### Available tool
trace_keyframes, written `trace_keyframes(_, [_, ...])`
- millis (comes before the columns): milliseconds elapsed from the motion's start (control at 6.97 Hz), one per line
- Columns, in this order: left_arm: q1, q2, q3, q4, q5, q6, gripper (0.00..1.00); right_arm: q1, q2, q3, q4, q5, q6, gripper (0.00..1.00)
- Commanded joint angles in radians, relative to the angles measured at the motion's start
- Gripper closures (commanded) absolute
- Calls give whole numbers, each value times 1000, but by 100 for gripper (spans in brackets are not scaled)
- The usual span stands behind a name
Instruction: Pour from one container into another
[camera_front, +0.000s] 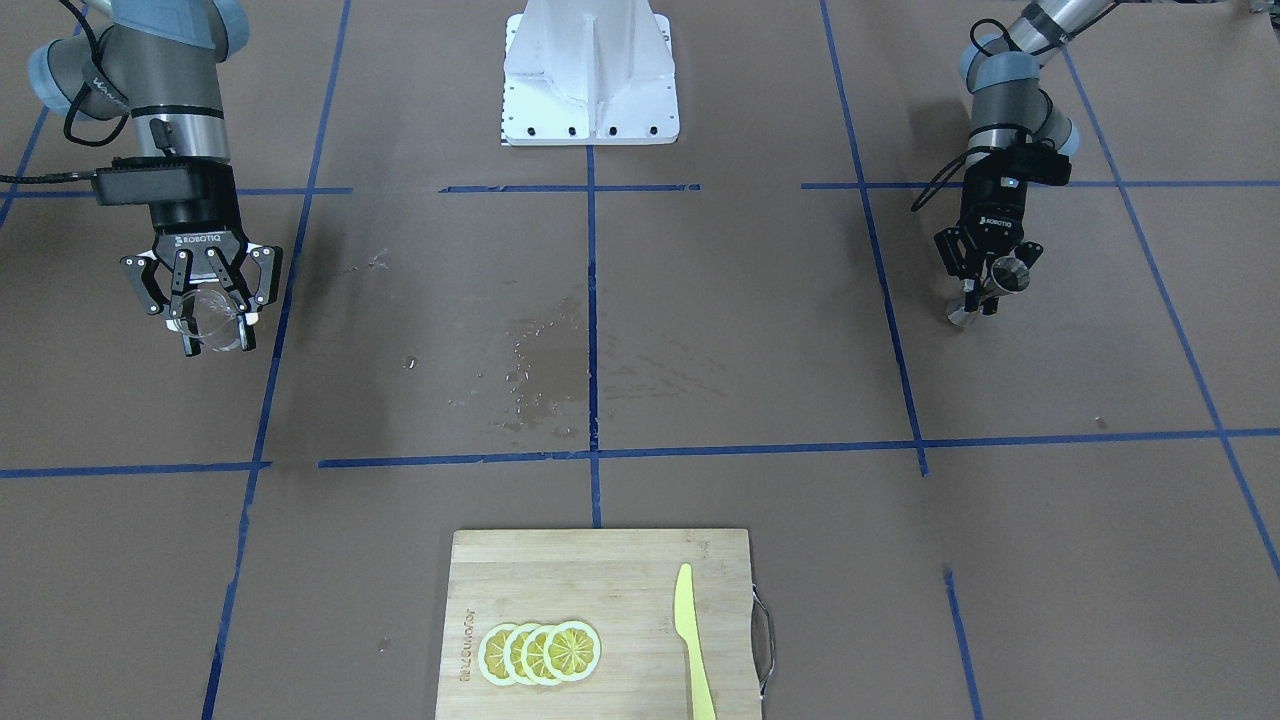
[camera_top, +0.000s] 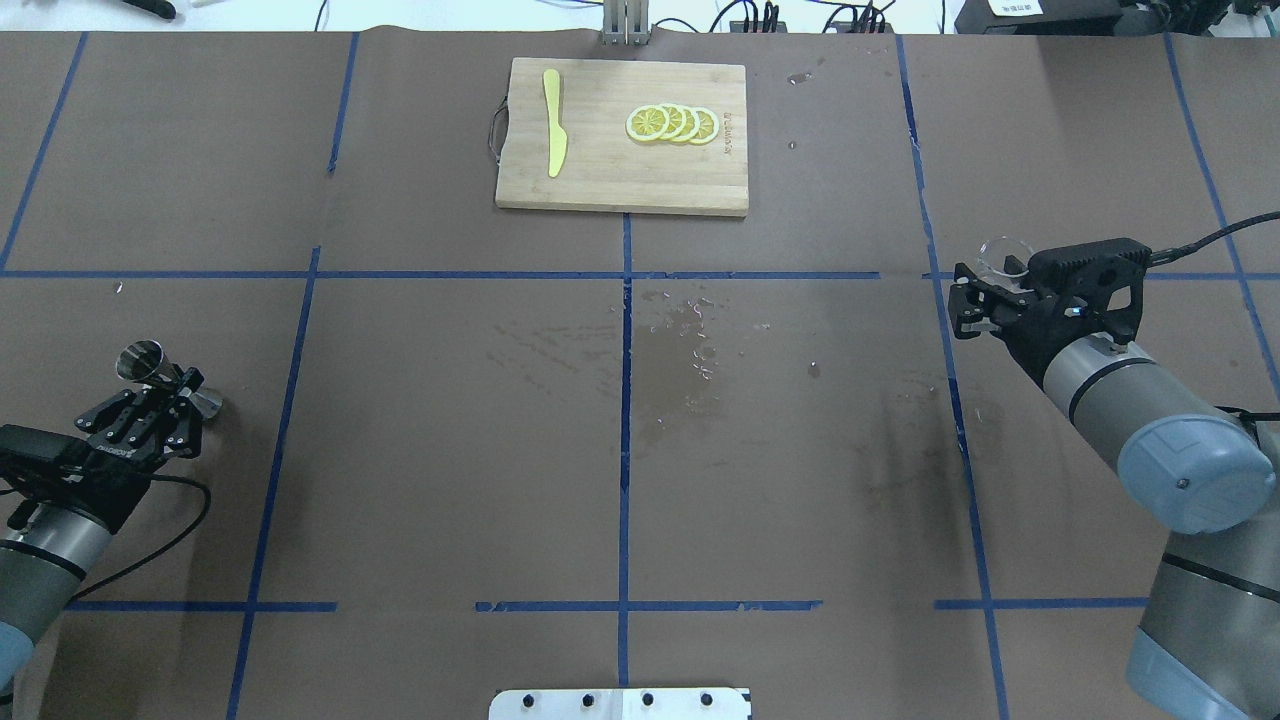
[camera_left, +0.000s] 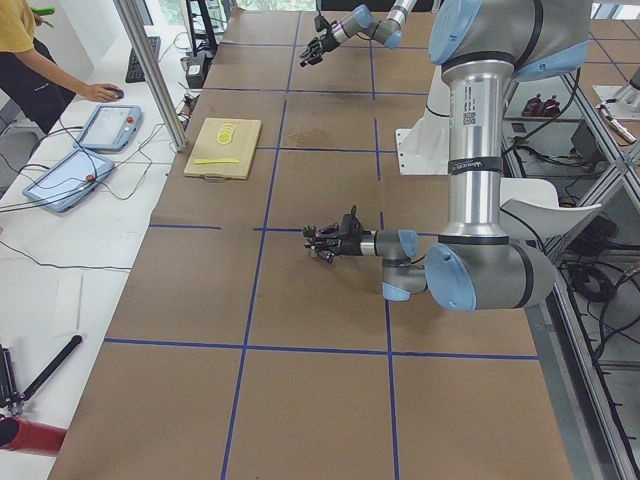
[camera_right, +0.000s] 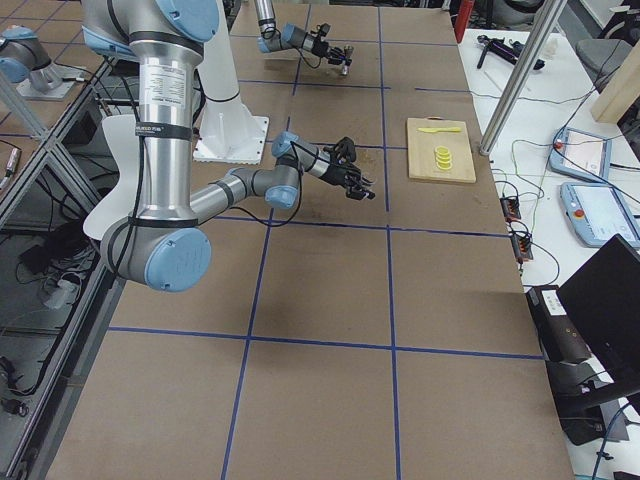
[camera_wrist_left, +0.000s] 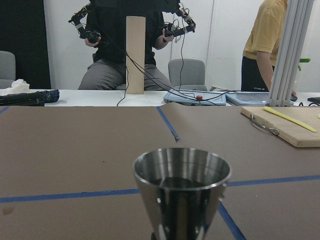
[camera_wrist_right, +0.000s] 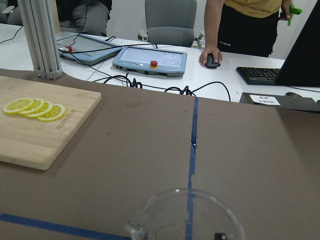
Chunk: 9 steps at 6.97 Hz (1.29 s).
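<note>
My left gripper (camera_front: 984, 292) is shut on the steel jigger (camera_front: 1006, 274) at its waist and holds it tilted just above the table at my left. Seen from above, the jigger (camera_top: 143, 361) pokes out beyond the fingers. In the left wrist view its upper cone (camera_wrist_left: 181, 186) fills the lower middle, with something dark inside. My right gripper (camera_front: 213, 335) is shut on the clear glass cup (camera_front: 222, 312), which it holds above the table at my right. From above, the cup (camera_top: 1000, 254) shows just past the right gripper (camera_top: 975, 292). Its rim (camera_wrist_right: 186, 212) sits at the bottom of the right wrist view.
A wooden cutting board (camera_top: 620, 190) lies at the far middle of the table with lemon slices (camera_top: 672, 123) and a yellow knife (camera_top: 553, 135) on it. A wet patch with droplets (camera_top: 685, 350) marks the table's centre. One operator sits and another stands beyond the far edge.
</note>
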<state>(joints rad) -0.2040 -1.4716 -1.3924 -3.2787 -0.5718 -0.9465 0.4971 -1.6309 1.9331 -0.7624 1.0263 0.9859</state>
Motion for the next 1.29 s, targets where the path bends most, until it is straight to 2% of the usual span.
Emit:
trace_keyframes(0, [3, 1, 0, 1, 0, 0, 99, 0, 0, 1, 0, 0, 0, 89])
trace_keyframes(574, [12, 1, 3, 2, -2, -2, 93, 0, 3, 4, 0, -2, 2, 88])
trace_keyframes(1148, [17, 2, 6, 14, -3, 0, 81, -2, 5, 4, 0, -2, 5, 87])
